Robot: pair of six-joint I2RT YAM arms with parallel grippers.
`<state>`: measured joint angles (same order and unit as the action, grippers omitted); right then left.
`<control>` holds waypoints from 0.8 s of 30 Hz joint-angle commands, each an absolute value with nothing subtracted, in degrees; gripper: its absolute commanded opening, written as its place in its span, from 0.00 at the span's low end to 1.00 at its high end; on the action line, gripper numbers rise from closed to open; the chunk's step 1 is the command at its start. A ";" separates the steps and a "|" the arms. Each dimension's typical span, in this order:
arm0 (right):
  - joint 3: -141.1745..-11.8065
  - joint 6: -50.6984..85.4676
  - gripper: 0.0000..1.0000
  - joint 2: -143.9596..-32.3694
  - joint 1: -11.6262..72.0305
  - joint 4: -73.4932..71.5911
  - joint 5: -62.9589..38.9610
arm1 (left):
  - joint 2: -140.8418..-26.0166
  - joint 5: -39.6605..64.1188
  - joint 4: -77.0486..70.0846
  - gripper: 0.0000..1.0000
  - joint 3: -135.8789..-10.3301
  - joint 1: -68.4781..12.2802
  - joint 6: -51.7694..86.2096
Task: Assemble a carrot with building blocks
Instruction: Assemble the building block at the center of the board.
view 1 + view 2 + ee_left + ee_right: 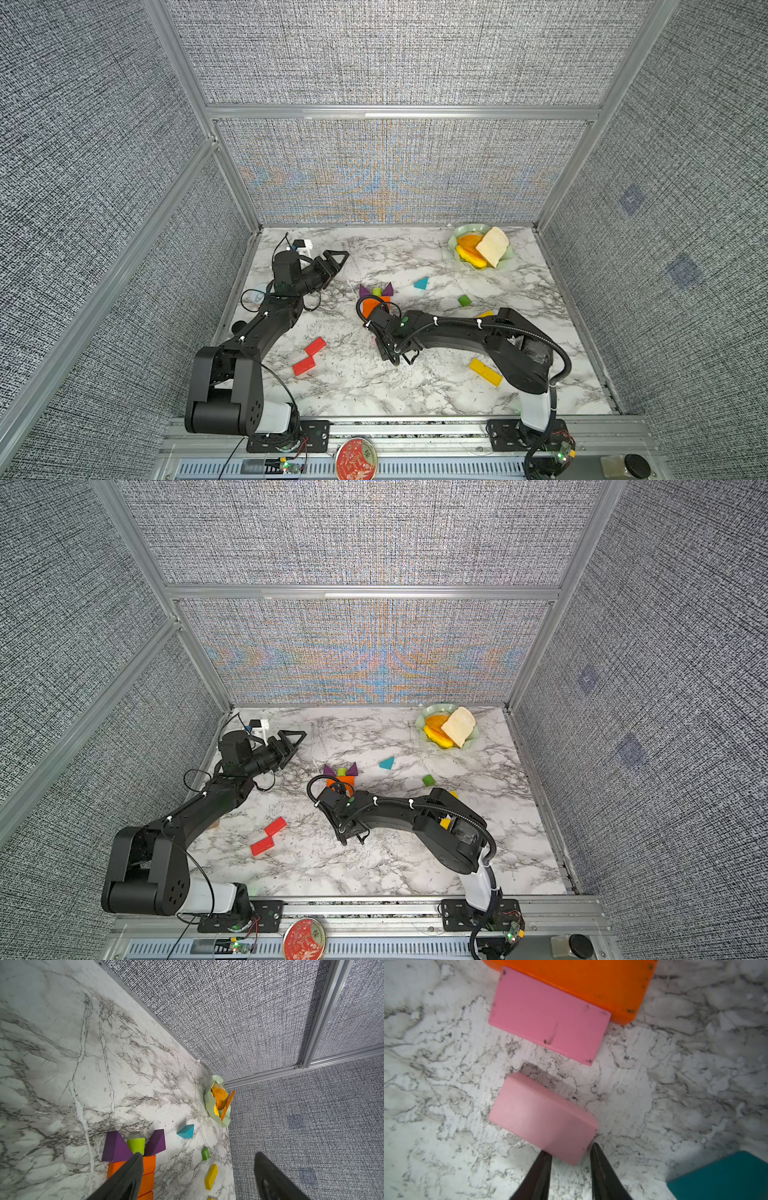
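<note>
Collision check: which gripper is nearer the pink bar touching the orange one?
Right: right gripper hangs just short of the laid pink bar, gripping a spare pink bar; left gripper is far back-left.

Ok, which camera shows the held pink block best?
Right wrist view: the pink block sits central, its end in the right gripper. Both top views hide it under the right arm; the left wrist view misses it.

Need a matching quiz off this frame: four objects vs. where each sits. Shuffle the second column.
Things:
1. purple triangles
2. teal triangle
3. bread slice
4. free pink bar

Places:
A. in the pale green dish
B. held by the right gripper
C. either side of a lime-green stub
D. alone on the marble table, touching nothing

Pairs: 1-C, 2-D, 3-A, 4-B
</note>
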<state>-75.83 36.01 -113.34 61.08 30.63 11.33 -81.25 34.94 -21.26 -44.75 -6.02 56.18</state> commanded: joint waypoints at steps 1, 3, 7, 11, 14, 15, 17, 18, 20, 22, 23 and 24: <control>-76.62 35.43 0.35 -113.73 60.92 31.48 11.34 | -80.82 35.25 -22.79 0.85 -44.57 -6.09 56.14; -76.96 34.96 0.35 -113.97 60.77 31.29 11.51 | -80.77 35.29 -22.76 0.85 -44.63 -6.20 56.24; -77.01 34.60 0.35 -114.33 60.47 30.67 12.09 | -80.75 35.32 -22.66 0.84 -44.58 -6.82 56.61; -75.95 34.38 0.35 -113.94 60.38 29.70 11.28 | -81.07 34.54 -21.83 0.83 -44.74 -7.43 55.73; -75.97 32.20 0.35 -113.81 60.34 28.94 11.19 | -81.64 35.07 -21.72 0.83 -45.04 -7.54 55.89; -76.68 31.76 0.35 -114.33 60.29 29.84 11.41 | -81.67 34.77 -21.65 0.82 -45.02 -7.62 55.85; -77.82 31.17 0.35 -115.20 60.29 30.54 11.02 | -81.81 34.46 -21.28 0.82 -45.08 -7.86 55.63; -77.87 31.03 0.35 -115.38 60.34 30.35 10.71 | -81.86 34.50 -21.18 0.82 -45.10 -7.91 55.63; -78.09 30.70 0.35 -115.49 60.38 30.52 10.78 | -81.85 34.63 -21.35 0.81 -45.21 -8.15 55.63; -78.06 30.50 0.35 -115.23 60.29 30.55 11.03 | -81.67 34.54 -21.40 0.81 -45.11 -8.25 55.56; -78.11 30.50 0.35 -115.14 60.21 30.56 11.18 | -81.71 34.48 -21.36 0.81 -45.15 -8.31 55.55; -78.18 30.65 0.35 -115.12 60.12 30.59 11.42 | -81.73 34.45 -21.27 0.81 -45.14 -8.26 55.52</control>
<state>-78.02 30.87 -115.13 60.34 29.32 11.49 -81.67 34.63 -20.88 -44.77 -8.16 56.21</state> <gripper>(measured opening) 0.348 0.812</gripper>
